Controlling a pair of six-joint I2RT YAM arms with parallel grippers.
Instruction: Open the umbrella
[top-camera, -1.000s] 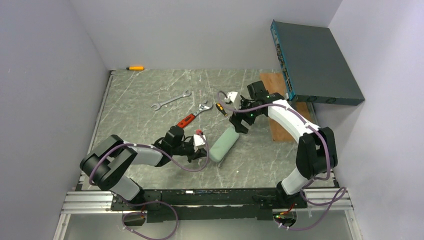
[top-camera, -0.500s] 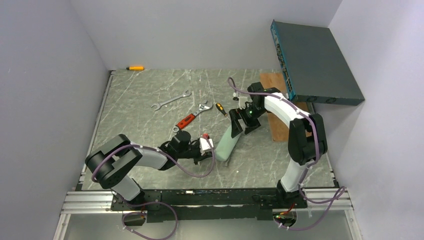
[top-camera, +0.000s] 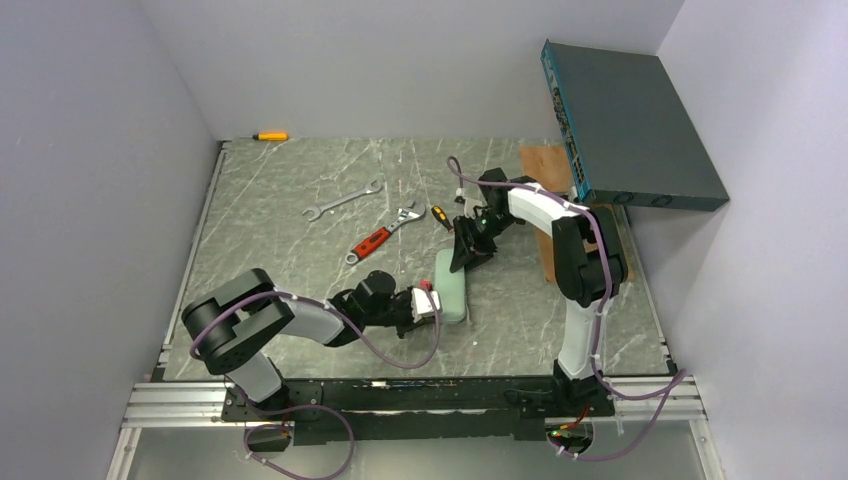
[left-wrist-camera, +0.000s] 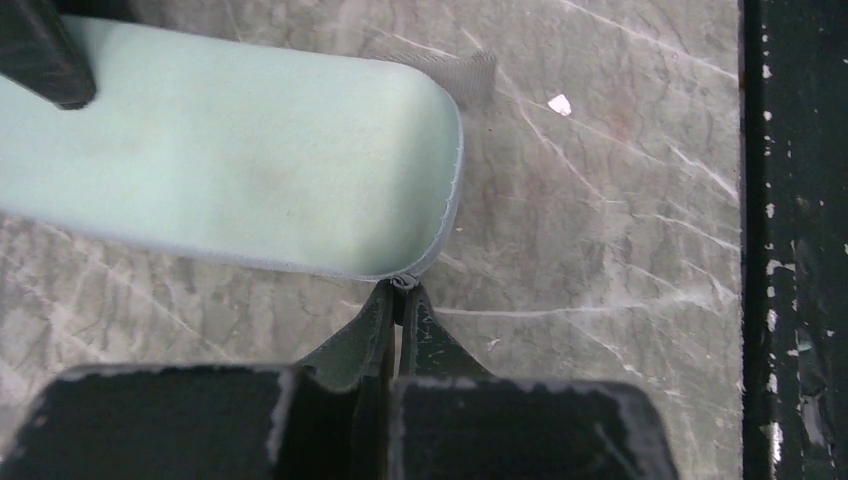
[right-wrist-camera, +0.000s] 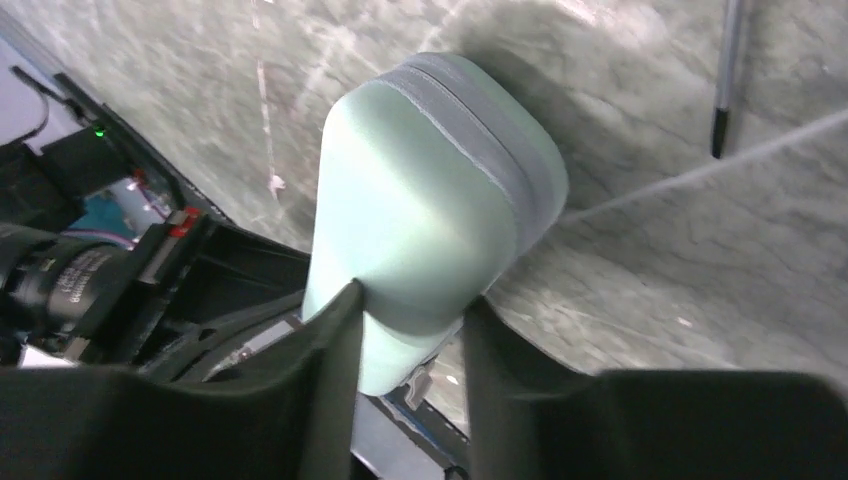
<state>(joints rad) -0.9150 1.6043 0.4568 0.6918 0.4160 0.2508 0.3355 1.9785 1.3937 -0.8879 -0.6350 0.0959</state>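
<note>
The umbrella is out of view. A pale mint-green oval case (top-camera: 452, 288) lies on the marble table, lengthwise from near to far. My left gripper (top-camera: 432, 303) is at its near end. In the left wrist view the left gripper (left-wrist-camera: 402, 290) is shut on a small grey zipper pull at the seam of the case (left-wrist-camera: 230, 160). My right gripper (top-camera: 466, 255) is at the far end. In the right wrist view the right gripper (right-wrist-camera: 412, 293) has one finger on top of the case (right-wrist-camera: 420, 200) and the other by its right side.
A silver wrench (top-camera: 343, 198), a red-handled adjustable wrench (top-camera: 380, 235) and a small black-and-orange screwdriver (top-camera: 440, 216) lie behind the case. An orange tool (top-camera: 270, 136) rests at the back wall. A wooden board (top-camera: 545, 160) and a dark box (top-camera: 630, 125) stand at the right.
The right gripper came down over the case's far end and closed on it. The left gripper slid right with the case's near end, and the case swung from slanted to near-to-far.
</note>
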